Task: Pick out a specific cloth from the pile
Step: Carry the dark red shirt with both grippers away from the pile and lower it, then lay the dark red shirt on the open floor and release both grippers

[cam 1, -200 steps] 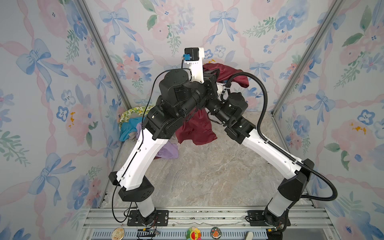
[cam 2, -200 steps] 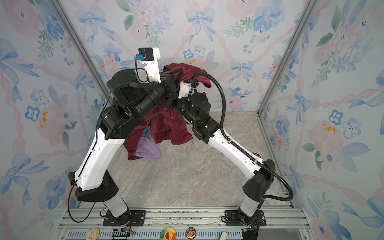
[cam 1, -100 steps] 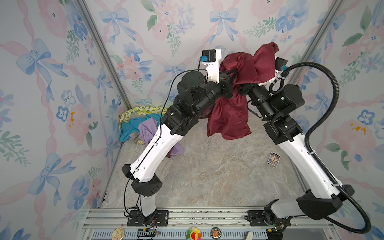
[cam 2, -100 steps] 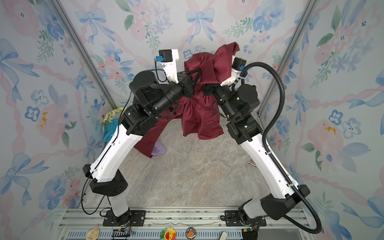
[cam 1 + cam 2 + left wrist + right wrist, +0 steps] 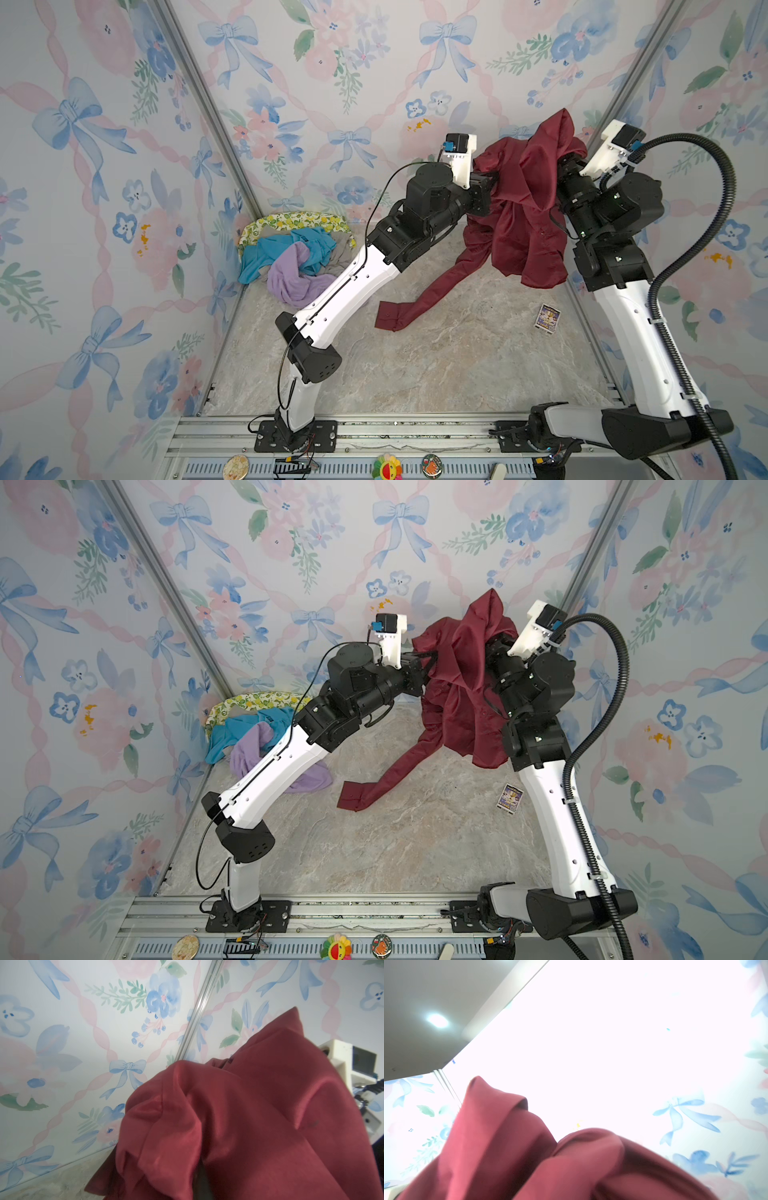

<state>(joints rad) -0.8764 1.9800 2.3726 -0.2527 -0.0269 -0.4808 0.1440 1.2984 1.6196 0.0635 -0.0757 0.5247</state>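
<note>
The cloth point(image 5: 523, 216) point(image 5: 461, 696), a large maroon garment with a slight sheen, hangs high near the back right corner in both top views. My left gripper point(image 5: 489, 180) point(image 5: 428, 658) is shut on its left side. On the opposite side my right gripper point(image 5: 561, 168) point(image 5: 495, 646) is shut on it, fingers buried in folds. One sleeve point(image 5: 395, 318) trails down onto the table. Maroon fabric point(image 5: 239, 1126) point(image 5: 529, 1157) covers the lower part of both wrist views and hides the jaws. The pile point(image 5: 291, 257) point(image 5: 249, 733) of lavender, teal, grey and lemon-print cloths lies at the back left, apart from the garment.
A small printed card point(image 5: 547, 318) point(image 5: 510, 798) lies on the marble table near the right wall. Floral walls with metal corner posts point(image 5: 208, 108) close in three sides. The left arm's white link point(image 5: 345, 291) passes over the pile's lavender cloth.
Both arms swung from above the pile towards the right, carrying the maroon cloth clear of it. The cloth now hangs at the back right with a sleeve dragging on the table.
</note>
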